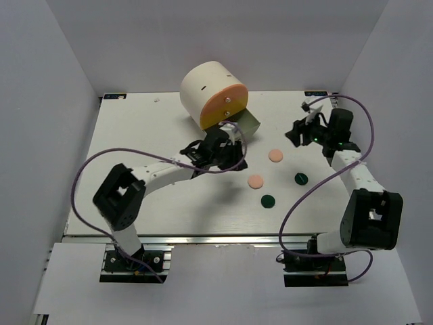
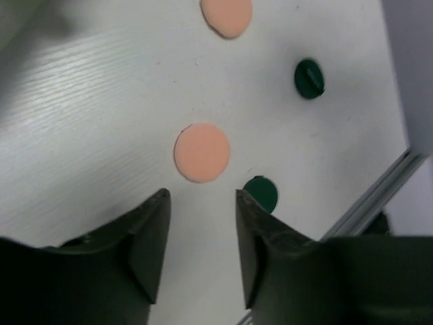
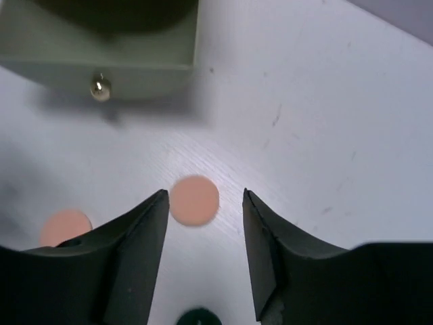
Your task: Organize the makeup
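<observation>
Two dark green discs (image 1: 268, 201) lying flat right of tabletop (image 1: 135, 135) centre, toward near edge; two peach discs (image 1: 255, 181) lying just beyond; all round, no long axis. Hovering above: left tool (image 2: 201, 198), right tool (image 3: 204, 195), jaws standing apart, empty. One cream cylinder (image 1: 206, 88) sitting by far edge.

Top view: bright, even light from overhead. The white surface (image 1: 169, 210) carries only soft, faint shadows under the arms. Left wrist view: sharp mid-frame, with a pale sheen on the surface at upper left, a dim blur in the top left corner, and near-black jaws at the bottom. Right wrist view: soft throughout. The drawer (image 3: 101, 54) at top and the peach disc (image 3: 194, 200) have fuzzy edges, and a smeared shadow lies below the drawer.
</observation>
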Robot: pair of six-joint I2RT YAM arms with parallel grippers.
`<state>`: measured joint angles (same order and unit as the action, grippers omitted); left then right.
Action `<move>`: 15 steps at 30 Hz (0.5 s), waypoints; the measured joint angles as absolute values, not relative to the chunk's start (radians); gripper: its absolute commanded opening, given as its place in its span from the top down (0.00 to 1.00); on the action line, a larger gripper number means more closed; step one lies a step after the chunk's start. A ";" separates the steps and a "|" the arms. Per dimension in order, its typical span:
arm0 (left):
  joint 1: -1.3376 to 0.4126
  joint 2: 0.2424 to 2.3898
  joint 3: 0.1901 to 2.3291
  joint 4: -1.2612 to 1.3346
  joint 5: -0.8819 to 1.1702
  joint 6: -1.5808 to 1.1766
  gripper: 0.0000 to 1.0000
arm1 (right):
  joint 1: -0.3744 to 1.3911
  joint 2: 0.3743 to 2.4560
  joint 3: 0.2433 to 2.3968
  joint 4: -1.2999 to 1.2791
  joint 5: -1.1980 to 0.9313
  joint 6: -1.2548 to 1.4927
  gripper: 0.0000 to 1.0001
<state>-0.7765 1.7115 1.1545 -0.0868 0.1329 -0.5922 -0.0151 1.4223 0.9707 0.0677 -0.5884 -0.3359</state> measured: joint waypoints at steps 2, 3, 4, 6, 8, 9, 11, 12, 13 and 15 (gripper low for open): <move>-0.809 1.790 1.251 -0.149 0.134 -0.563 0.38 | -0.081 1.420 0.977 -0.008 -0.624 -0.367 0.53; -0.824 1.827 1.295 -0.173 0.135 -0.551 0.38 | -0.100 1.417 0.977 -0.051 -0.639 -0.376 0.54; -0.841 1.864 1.337 -0.194 0.137 -0.537 0.38 | -0.115 1.411 0.970 -0.084 -0.652 -0.383 0.54; -0.873 1.926 1.405 -0.239 0.141 -0.511 0.38 | -0.130 1.377 0.934 -0.136 -0.673 -0.402 0.54; -0.897 1.981 1.457 -0.278 0.140 -0.494 0.37 | -0.132 1.327 0.888 -0.175 -0.689 -0.413 0.53; -0.910 2.011 1.482 -0.300 0.138 -0.487 0.37 | -0.131 1.300 0.867 -0.191 -0.697 -0.420 0.53; -0.931 2.061 1.519 -0.341 0.120 -0.476 0.37 | -0.131 1.261 0.842 -0.221 -0.712 -0.427 0.52; -0.941 2.083 1.534 -0.366 0.108 -0.471 0.37 | -0.130 1.248 0.836 -0.229 -0.717 -0.428 0.52; -0.951 2.107 1.554 -0.392 0.092 -0.467 0.37 | -0.130 1.238 0.834 -0.237 -0.721 -0.429 0.52; -0.965 2.144 1.586 -0.430 0.056 -0.459 0.37 | -0.131 1.231 0.834 -0.239 -0.727 -0.429 0.52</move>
